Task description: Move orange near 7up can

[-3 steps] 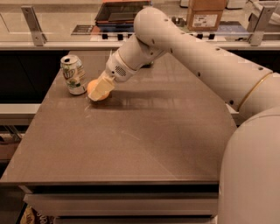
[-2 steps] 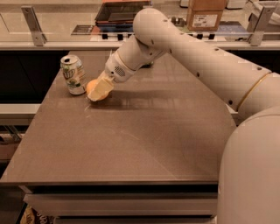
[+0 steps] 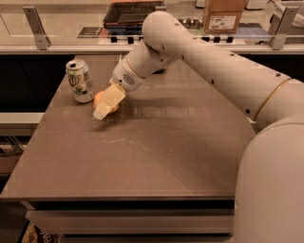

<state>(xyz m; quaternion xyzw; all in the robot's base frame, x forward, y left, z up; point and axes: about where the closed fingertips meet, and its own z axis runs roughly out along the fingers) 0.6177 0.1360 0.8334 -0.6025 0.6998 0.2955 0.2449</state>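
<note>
The 7up can [image 3: 80, 80] stands upright near the far left corner of the brown table [image 3: 166, 147]. The orange [image 3: 98, 98] rests on the table just right of the can, a small gap apart. My gripper [image 3: 106, 103] reaches down from the right and sits over the orange, hiding most of its front and right side. Only the orange's left edge and a patch at its lower right show.
My white arm [image 3: 213, 71] spans the right half of the table. A counter behind holds a dark tray [image 3: 130, 12] and a cardboard box [image 3: 222, 16]. The table's left edge lies close to the can. A snack bag [image 3: 34, 234] shows below the table's front left.
</note>
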